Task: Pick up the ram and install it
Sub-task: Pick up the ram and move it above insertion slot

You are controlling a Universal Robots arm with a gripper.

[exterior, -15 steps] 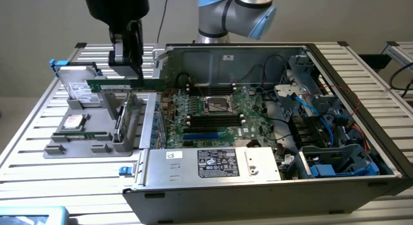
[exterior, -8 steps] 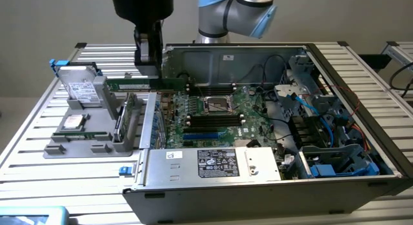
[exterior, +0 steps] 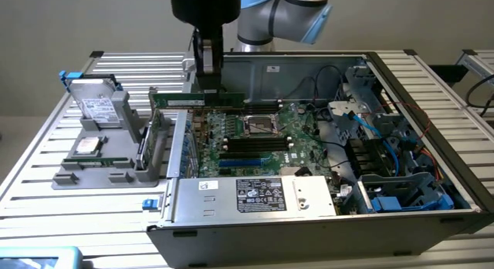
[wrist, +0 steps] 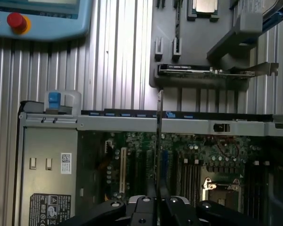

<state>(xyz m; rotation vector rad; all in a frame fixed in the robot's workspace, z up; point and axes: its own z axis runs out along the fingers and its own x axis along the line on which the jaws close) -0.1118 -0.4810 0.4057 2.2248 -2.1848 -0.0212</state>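
The ram (exterior: 196, 100), a long narrow green stick, hangs level above the rear left edge of the open computer case (exterior: 432, 159). My gripper (exterior: 210, 91) is shut on it from above, near the stick's middle. In the wrist view the ram (wrist: 159, 141) shows edge-on as a thin line running out from between my fingertips (wrist: 159, 201), over the case wall and the motherboard (wrist: 198, 160). The motherboard's black memory slots (exterior: 256, 143) and blue slots (exterior: 243, 161) lie below, toward the exterior view's right of the stick.
A grey parts fixture (exterior: 100, 159) stands at the exterior view's left with a hard drive (exterior: 99, 107), a processor (exterior: 87, 144) and an expansion card (wrist: 212, 70). The power supply (exterior: 255, 195) fills the case front. Cables (exterior: 386, 142) crowd the right. A teach pendant (wrist: 37, 19) lies beside the case.
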